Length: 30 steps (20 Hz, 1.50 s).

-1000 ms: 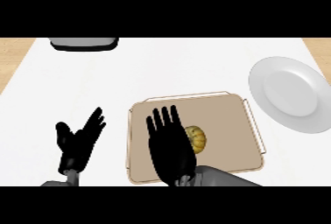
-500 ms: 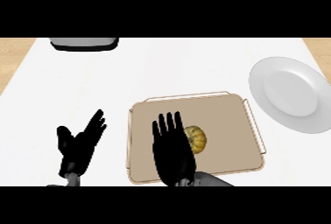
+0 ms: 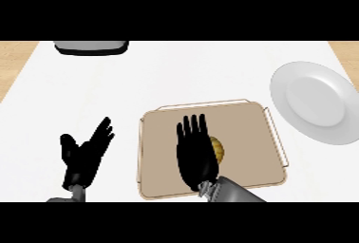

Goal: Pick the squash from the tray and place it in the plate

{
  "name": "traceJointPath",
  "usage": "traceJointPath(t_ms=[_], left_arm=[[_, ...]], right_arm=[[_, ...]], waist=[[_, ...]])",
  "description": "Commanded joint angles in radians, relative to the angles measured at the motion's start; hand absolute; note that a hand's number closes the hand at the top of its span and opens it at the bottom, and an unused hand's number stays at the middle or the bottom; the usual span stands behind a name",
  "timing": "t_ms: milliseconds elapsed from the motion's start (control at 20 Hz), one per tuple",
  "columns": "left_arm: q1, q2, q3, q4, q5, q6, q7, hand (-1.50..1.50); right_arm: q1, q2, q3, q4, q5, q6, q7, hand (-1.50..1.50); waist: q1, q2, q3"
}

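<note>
- The right hand [image 3: 195, 154] hovers over the tray [image 3: 249, 142], low in the frame's centre, fingers straight and spread, holding nothing.
- Just right of its palm, partly hidden, the squash [image 3: 218, 149] lies in the tray; likely stiff, ribbed, fairly light and prone to roll, so best cupped across its sides.
- At lower left the left hand [image 3: 84, 154] rests open and empty.
- The plate [image 3: 317, 102] sits at right; nothing lies between.
- A grey object [image 3: 91, 46] sits upper left.
</note>
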Motion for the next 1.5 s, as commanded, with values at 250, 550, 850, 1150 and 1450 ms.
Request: traceJointPath(t_ms=[250,550,850,1150,1450], left_arm=[[0.026,-0.021,0.000,-0.027,-0.039,-0.005,0.022,0.00],[-0.024,-0.021,0.041,0.013,-0.015,-0.029,0.026,0.00],[-0.028,-0.071,-0.002,0.012,-0.070,0.009,0.029,0.00],[0.018,-0.035,0.016,-0.041,-0.047,-0.027,0.033,0.00],[0.015,-0.037,0.049,-0.034,-0.035,-0.003,0.025,0.00]], right_arm=[[0.046,0.040,-0.065,0.089,0.124,0.006,-0.086,-1.50],[0.044,0.007,-0.035,0.069,0.169,0.082,-0.174,1.50],[0.015,-0.022,-0.069,0.139,0.238,-0.017,-0.277,1.50],[-0.014,0.066,-0.211,0.216,0.265,-0.257,-0.143,1.50],[-0.127,0.078,-0.662,0.145,0.235,-0.361,0.242,1.50]], waist=[[0.001,0.001,-0.001],[-0.002,0.001,-0.001],[-0.003,0.001,-0.001],[0.011,0.006,0.001],[-0.066,0.018,0.018]])
